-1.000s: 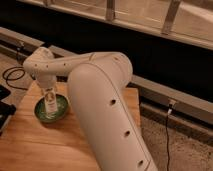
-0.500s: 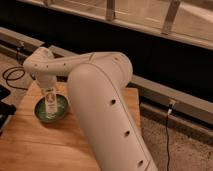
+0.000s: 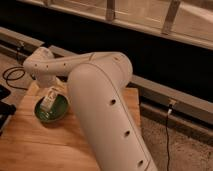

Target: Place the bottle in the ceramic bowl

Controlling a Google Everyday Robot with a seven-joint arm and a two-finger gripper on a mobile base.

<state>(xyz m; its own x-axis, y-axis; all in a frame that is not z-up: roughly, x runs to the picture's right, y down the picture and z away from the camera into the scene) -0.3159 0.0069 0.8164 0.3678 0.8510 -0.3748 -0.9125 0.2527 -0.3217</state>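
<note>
End effector [image 3: 50, 93] over bowl [image 3: 59, 113]; gripper open.
White bottle [image 3: 48, 101] stands in green bowl on bench [image 3: 45, 145]; label unreadable.

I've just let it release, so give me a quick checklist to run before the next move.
1. Small slim white plastic bottle over the round green glazed ceramic bowl: ok.
2. Bottle lying flat in the bowl: not ok, it stands tilted.
3. Gripper at the bottle's top, above the bowl: ok.
4. Grip state: open.
5. Bowl fully on the wooden table, away from its edges: ok.
</note>
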